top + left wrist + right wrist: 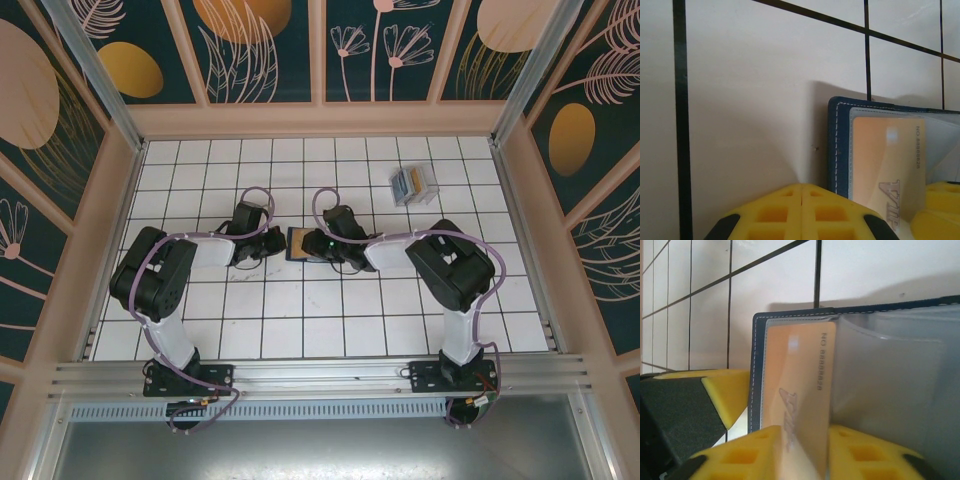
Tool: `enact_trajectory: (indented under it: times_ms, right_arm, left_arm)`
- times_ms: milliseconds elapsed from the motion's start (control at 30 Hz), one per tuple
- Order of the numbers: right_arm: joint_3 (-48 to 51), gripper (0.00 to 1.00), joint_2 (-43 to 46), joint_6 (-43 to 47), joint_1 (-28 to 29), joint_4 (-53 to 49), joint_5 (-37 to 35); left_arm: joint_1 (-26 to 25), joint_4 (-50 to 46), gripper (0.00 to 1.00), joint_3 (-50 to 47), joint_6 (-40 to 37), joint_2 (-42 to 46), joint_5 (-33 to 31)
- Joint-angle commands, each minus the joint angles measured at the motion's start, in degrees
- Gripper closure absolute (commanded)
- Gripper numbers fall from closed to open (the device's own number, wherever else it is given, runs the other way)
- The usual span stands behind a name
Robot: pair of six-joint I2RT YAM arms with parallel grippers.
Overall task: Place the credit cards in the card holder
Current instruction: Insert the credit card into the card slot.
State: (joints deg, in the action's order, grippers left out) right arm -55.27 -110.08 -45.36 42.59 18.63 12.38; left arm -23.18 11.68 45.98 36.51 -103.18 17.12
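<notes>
1. Nearest to us in the right wrist view is the right gripper [807, 442]. Its chunky yellow waffle-pattern fingers [740, 460] stand a little apart, and the near end of the tan-orange card [795, 385] drops into that gap. We can't tell if either pad actually touches it.
2. The left gripper [802, 195] has its jaws pressed flat together with nothing between them. It's parked just beside the stitched outer edge of the card holder [756, 375].
3. The card is a thin, glossy, flat rectangle tucked behind a clear plastic sleeve [890, 375]. Its long axis runs straight away from the right fingers, and the number along one long edge reads sideways.
4. The holder is navy and leather-looking, with pale stitching and a rounded corner. It lies open and flat between the two grippers.
5. Under it all is the table [300, 320], white tiles with thin black grid lines.
6. Way back on the right we see a clear slotted rack [430, 180] with more cards [408, 187] in it, well apart from the holder.
</notes>
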Motion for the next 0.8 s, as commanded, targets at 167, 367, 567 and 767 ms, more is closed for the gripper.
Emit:
enact_trajectory:
  times_ms: [167, 367, 567, 767]
  right_arm:
    - [-5.53, 0.62, 3.84, 5.16, 0.30, -16.77, -4.91]
    - [-6.96, 0.57, 7.86, 6.80, 0.39, -24.35, -10.53]
    - [-6.51, 0.52, 10.76, 7.49, -0.40, -28.17, -13.95]
    - [-4.82, 0.51, 8.58, 4.26, -0.92, -24.09, -7.02]
  left_arm:
    - [-0.12, -4.48, 0.84, -0.57, -0.18, -1.68, 1.16]
    - [-0.11, -4.38, 0.84, -0.30, -0.56, -0.66, 1.74]
    - [-0.11, -2.28, 0.84, -1.09, 0.07, -0.64, 3.24]
    - [-0.11, -0.94, 0.83, -1.80, 0.59, -0.10, 3.27]
